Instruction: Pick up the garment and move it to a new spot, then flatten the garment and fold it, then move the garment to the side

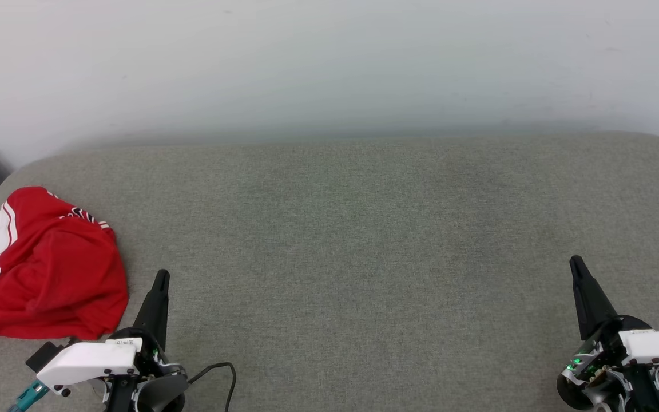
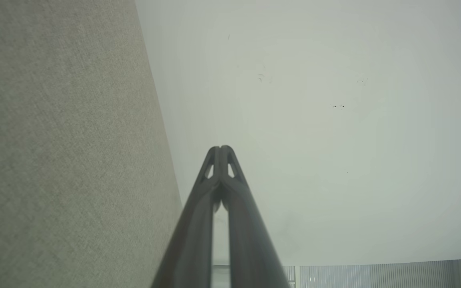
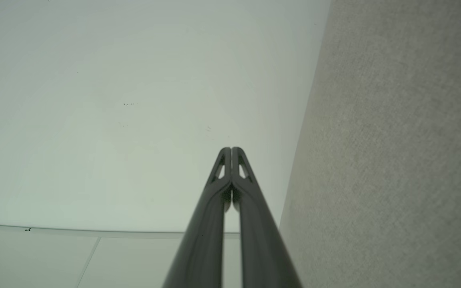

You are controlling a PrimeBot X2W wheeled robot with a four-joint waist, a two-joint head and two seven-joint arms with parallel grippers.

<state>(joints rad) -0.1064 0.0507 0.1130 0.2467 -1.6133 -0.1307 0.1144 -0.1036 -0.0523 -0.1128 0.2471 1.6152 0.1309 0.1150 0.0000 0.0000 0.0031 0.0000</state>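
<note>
The shirt [image 1: 49, 269] is lying crumpled at the left end of the cushion [image 1: 352, 229], its white sleeve trailing toward the cushion's left edge. The left gripper [image 1: 161, 276] is sitting over the cushion's near-left part, just beside the shirt but apart from it, its fingers pressing together on nothing. The right gripper [image 1: 576, 263] is sitting over the cushion's near-right part, well apart from the shirt, its fingers likewise pressing together, empty. Both are pointing toward the cushion's far edge.
</note>
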